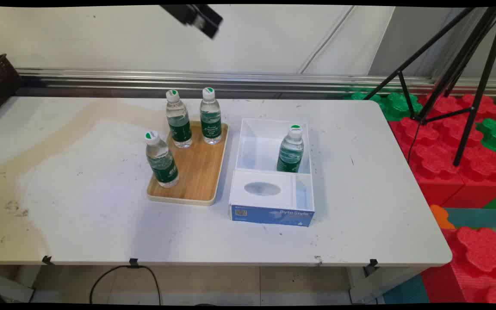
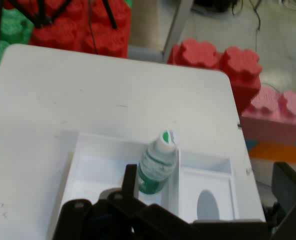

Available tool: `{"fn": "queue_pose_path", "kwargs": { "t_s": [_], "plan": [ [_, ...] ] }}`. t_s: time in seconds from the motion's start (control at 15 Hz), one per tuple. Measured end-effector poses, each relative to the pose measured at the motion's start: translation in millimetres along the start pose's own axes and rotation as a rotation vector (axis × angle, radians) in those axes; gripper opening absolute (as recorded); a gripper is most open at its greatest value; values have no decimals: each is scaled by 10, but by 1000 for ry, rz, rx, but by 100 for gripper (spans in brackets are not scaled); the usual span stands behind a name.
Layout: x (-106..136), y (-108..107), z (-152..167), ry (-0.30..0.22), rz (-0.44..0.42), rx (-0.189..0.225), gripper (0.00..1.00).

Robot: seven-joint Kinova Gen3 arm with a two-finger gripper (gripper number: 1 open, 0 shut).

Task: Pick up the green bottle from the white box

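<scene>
Four bottles on my worktop (image 1: 80, 193): three on the wooden tray (image 1: 196, 172) mid-worktop, the fourth bottle (image 1: 291, 148) upright in the white box (image 1: 274, 122) just beside it, far compartment. My hand (image 1: 213, 28) hangs high above, released, gripping nothing, camera looking down on that boxed one

Main view looks down from above the near side, across the whole table (image 1: 80, 193) to the wall; hand view peers steeply down from high — both share the white box (image 1: 272, 172) (image 2: 103, 170).
</scene>
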Motion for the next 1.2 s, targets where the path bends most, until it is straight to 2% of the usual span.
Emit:
{"fn": "queue_pose_path", "kwargs": {
  "t_s": [0.27,0.6,1.07,1.2],
  "plan": [
    [-60,6,535,-67,65,-1,100],
    [-317,48,1149,-135,122,5,100],
    [-637,58,1836,-188,139,34,100],
    [-707,55,1994,-182,130,44,100]
  ]
}}
